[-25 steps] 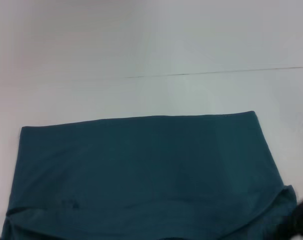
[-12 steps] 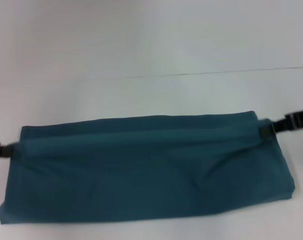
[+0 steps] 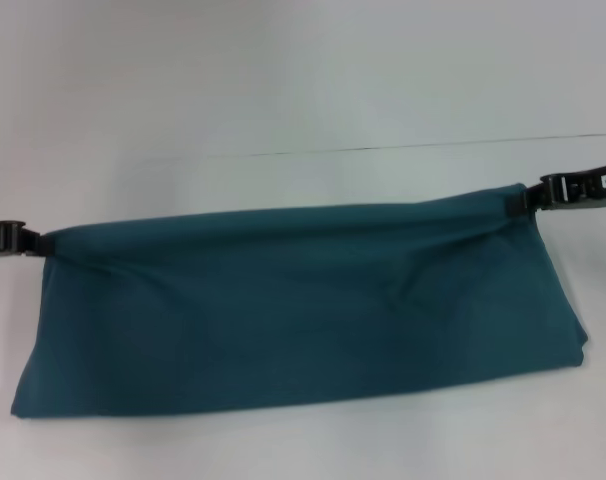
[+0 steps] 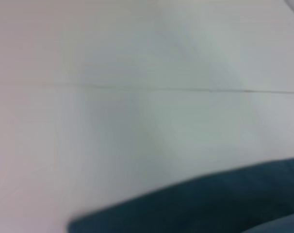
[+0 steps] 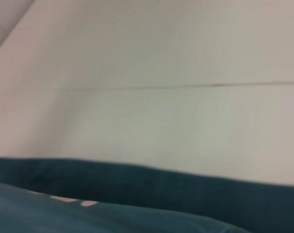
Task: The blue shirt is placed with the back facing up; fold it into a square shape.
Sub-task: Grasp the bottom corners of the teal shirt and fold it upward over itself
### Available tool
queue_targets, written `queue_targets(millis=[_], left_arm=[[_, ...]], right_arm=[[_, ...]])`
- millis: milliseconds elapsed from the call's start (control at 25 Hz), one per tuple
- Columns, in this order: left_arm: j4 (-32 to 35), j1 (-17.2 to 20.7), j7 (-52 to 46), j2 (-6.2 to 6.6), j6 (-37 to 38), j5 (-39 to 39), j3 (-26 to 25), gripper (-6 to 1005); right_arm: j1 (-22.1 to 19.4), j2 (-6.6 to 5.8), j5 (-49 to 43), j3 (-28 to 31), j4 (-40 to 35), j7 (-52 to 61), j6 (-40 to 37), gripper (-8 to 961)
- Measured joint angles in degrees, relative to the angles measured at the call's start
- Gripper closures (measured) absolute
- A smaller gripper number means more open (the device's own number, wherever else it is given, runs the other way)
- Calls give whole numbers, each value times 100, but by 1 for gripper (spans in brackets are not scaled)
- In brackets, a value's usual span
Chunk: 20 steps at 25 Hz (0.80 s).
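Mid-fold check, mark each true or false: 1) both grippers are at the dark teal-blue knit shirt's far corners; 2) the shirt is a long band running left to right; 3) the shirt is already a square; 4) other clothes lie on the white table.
1) True: the left gripper and right gripper each pinch a far corner of the dark teal-blue knit shirt.
2) True: it stretches across the white table, wider than deep.
3) False: it is a wide band, not a square.
4) False: the shirt is the only cloth in view.
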Motion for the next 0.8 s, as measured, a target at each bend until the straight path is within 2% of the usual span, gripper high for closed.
queue_targets(millis=[360,760,800], left_arm=[[-85,55,-8,-214,-1044,47,536,947],[-415,91,-48,-222,-1816,116,707,938],[-425,109,-84,-222,-1914,130,693,937]], right_arm=[[175,78,-3,-387,659,51,1076,872],[248,182,-85,-531,962,218,1761,872],[248,186,-105,-531,971,254,1796,850]])
